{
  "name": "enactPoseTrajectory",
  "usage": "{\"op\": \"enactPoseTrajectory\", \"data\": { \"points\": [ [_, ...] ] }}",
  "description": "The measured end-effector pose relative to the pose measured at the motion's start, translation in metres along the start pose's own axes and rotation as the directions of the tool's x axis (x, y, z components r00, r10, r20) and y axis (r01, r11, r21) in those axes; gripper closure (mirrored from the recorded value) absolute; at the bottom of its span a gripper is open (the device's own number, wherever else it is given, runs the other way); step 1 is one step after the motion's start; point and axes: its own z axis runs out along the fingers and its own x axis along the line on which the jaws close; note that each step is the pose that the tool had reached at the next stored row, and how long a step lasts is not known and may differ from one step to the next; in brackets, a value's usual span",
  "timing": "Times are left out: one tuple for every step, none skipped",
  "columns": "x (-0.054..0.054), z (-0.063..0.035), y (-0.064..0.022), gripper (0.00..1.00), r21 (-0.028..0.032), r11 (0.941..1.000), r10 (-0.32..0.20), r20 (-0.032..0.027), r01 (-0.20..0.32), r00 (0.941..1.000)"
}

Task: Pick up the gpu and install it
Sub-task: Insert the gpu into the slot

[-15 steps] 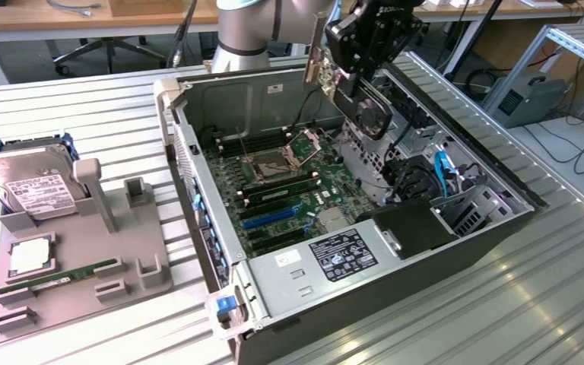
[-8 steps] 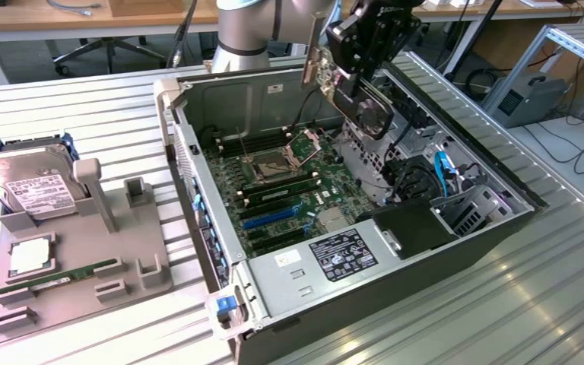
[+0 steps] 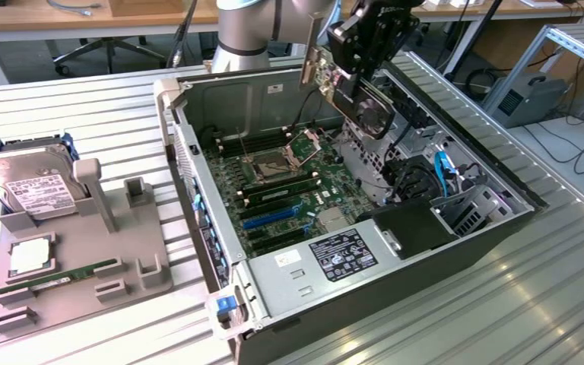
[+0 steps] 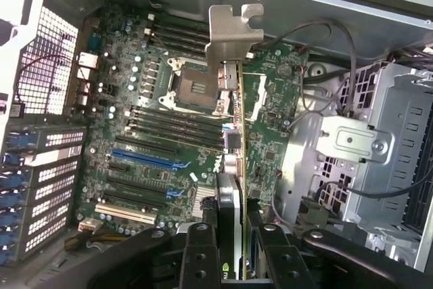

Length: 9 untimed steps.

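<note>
- The claw (image 4: 233,252) is clamped on the gpu (image 4: 230,197). A finger presses on each face, and the card sits edge-on between them.
- In the exterior view the claw (image 3: 356,74) holds the gpu (image 3: 370,108) in the air over the far part of the open computer case (image 3: 373,293). It is clear of the boards below, and the black fan face looks tilted rather than level.
- The card's long axis runs out from between the fingers to the silver bracket (image 4: 233,35) at its far end. That end is on the exterior view's left of the claw.
- The motherboard (image 4: 155,133) lies flat directly beneath the claw. The empty CPU socket (image 4: 193,86) shows just beside the card's edge, near the bracket end.
- The blue slot (image 4: 145,157) and the other long slots are below the claw and off to one side of the card, towards the case's vented rear wall (image 4: 47,160). My reading is that the card's edge is not yet over any of them.
- The metal drive cage (image 4: 358,143) and loose cables crowd the opposite side of the claw. I judge the room tight there and freer towards the slots.
- Well away from the claw, on the exterior view's left, a grey fixture (image 3: 89,293) on the slatted table (image 3: 546,304) holds a hard drive (image 3: 33,186) and a RAM stick (image 3: 58,275).
</note>
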Motion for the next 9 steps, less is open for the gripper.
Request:
{"op": "enactPoseTrajectory", "data": {
  "points": [
    [0.0, 0.0, 0.0, 0.73, 0.0, 1.0, -0.004, -0.0001, 0.004, 1.0],
    [0.0, 0.0, 0.0, 0.73, -0.0001, 1.0, -0.007, -0.0002, 0.007, 1.0],
    [0.0, 0.0, 0.0, 0.73, -0.0002, 1.0, -0.01, -0.0003, 0.01, 1.0],
    [0.0, 0.0, 0.0, 0.73, -0.0002, 0.9999, -0.013, -0.0004, 0.013, 0.9999],
    [0.0, 0.0, 0.0, 0.73, -0.0002, 0.9999, -0.017, -0.0005, 0.017, 0.9999],
    [0.0, 0.0, 0.0, 0.73, -0.0003, 0.9998, -0.02, -0.0006, 0.02, 0.9998],
    [0.0, 0.0, 0.0, 0.73, -0.0004, 0.9997, -0.023, -0.0006, 0.023, 0.9997],
    [0.0, 0.0, 0.0, 0.73, -0.0004, 0.9996, -0.028, -0.0008, 0.028, 0.9996],
    [0.0, 0.0, 0.0, 0.73, -0.0005, 0.9994, -0.033, -0.0009, 0.033, 0.9994]
  ]
}}
